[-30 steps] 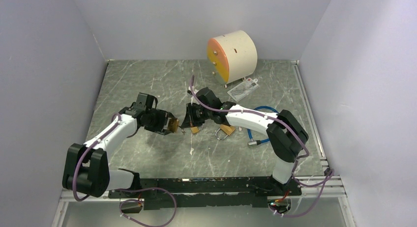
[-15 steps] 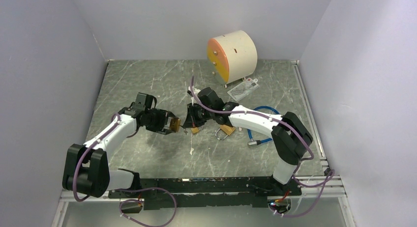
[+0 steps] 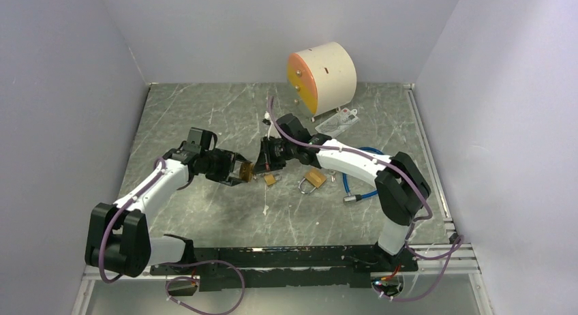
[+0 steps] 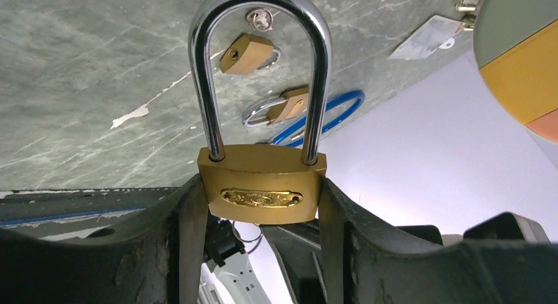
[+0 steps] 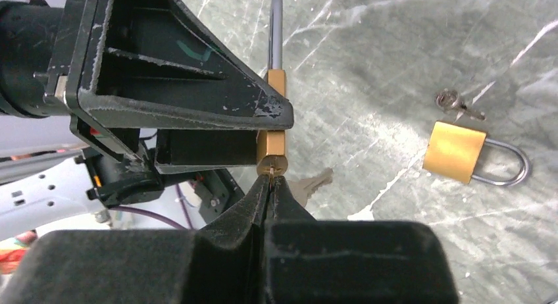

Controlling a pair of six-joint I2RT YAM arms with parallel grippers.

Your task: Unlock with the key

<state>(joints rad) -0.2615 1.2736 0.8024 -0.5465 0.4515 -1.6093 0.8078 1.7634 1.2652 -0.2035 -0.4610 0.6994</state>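
My left gripper point(image 3: 238, 170) is shut on the body of a brass padlock point(image 3: 245, 170) with a tall steel shackle, held off the table. In the left wrist view the padlock point(image 4: 262, 192) sits clamped between both fingers, shackle closed. My right gripper point(image 3: 262, 166) is shut on a thin key point(image 5: 271, 175). The key's tip meets the keyhole end of the padlock point(image 5: 272, 143). Another key point(image 5: 310, 184) hangs just behind my right gripper point(image 5: 270, 180).
Two more brass padlocks point(image 3: 314, 178) point(image 3: 270, 180) and a blue cable lock point(image 3: 361, 173) lie on the marble table right of the grippers. A white drum with an orange face point(image 3: 324, 75) and a card point(image 3: 337, 123) stand at the back. A padlock point(image 5: 456, 152) with loose keys point(image 5: 454, 104) lies nearby.
My left gripper has carried the padlock a little to the right and my right gripper has risen slightly, so key and keyhole now meet.
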